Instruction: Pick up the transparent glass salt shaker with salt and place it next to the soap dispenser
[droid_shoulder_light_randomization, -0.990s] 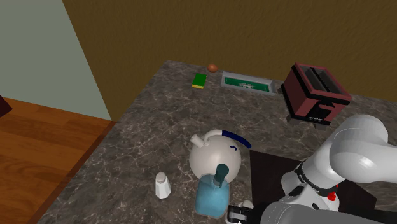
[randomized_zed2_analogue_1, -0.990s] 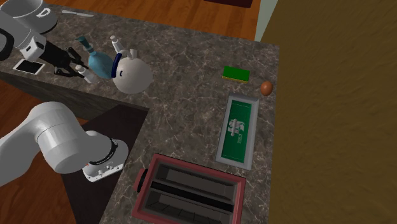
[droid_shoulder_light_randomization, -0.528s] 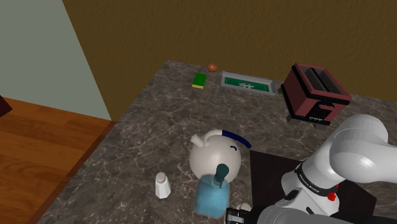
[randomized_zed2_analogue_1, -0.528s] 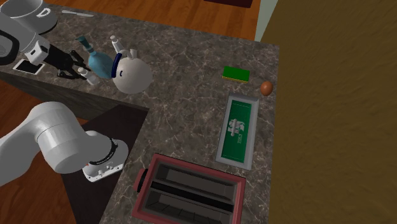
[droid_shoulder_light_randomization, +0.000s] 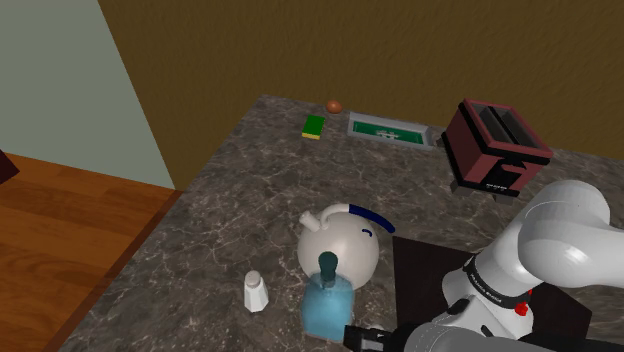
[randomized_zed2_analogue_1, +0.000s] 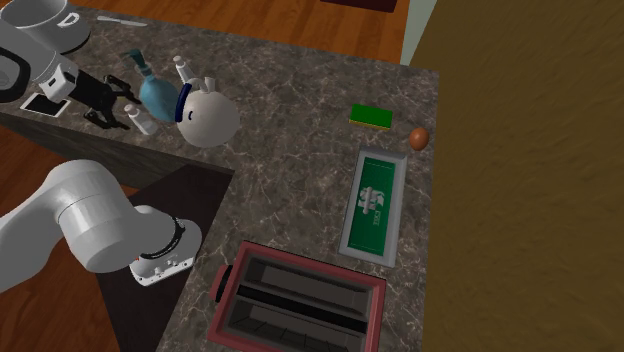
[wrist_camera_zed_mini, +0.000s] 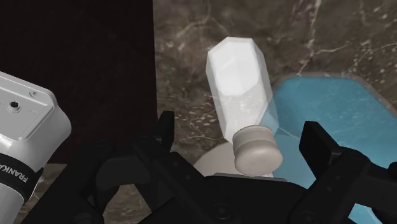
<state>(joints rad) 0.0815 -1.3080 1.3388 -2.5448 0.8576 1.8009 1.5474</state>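
**A:** What has moved in the last half second?

**B:** The soap dispenser (droid_shoulder_light_randomization: 326, 306). In the shoulder view its blue body has slid a little toward the view's left. Its dark teal pump head has swung left too and now sits straight above the body, in front of the white kettle (droid_shoulder_light_randomization: 342, 238). The jaws have also come further in along that view's bottom edge.

**A:** Are the jaws holding anything?

**B:** No. In the wrist view they stand wide, with the black fingers (wrist_camera_zed_mini: 164, 132) far apart. The salt shaker (wrist_camera_zed_mini: 240, 89) lies in the gap between them with space on both sides, so it isn't gripped.

**A:** Where exactly is the shaker?

**B:** On the dark marbled tabletop (droid_shoulder_light_randomization: 225, 205), just beside the soap dispenser, on the side toward the dark stand (droid_shoulder_light_randomization: 430, 268). Its clear faceted body is full of white salt, and its grey cap points back toward the hand. It slants across the wrist view. I can't tell whether it stands or has tipped, or whether it touches the dispenser.

**A:** What else is on the tabletop?

**B:** A second, white shaker (droid_shoulder_light_randomization: 255, 292) stands upright on the dispenser's other side, apart from it. At the far end are a red toaster (droid_shoulder_light_randomization: 495, 145), a green tray (droid_shoulder_light_randomization: 390, 131), a green-and-yellow sponge (droid_shoulder_light_randomization: 314, 126) and a brown egg (droid_shoulder_light_randomization: 335, 105) close to the brown wall. In the second exterior view a phone (randomized_zed2_analogue_1: 45, 103) lies by the arm.
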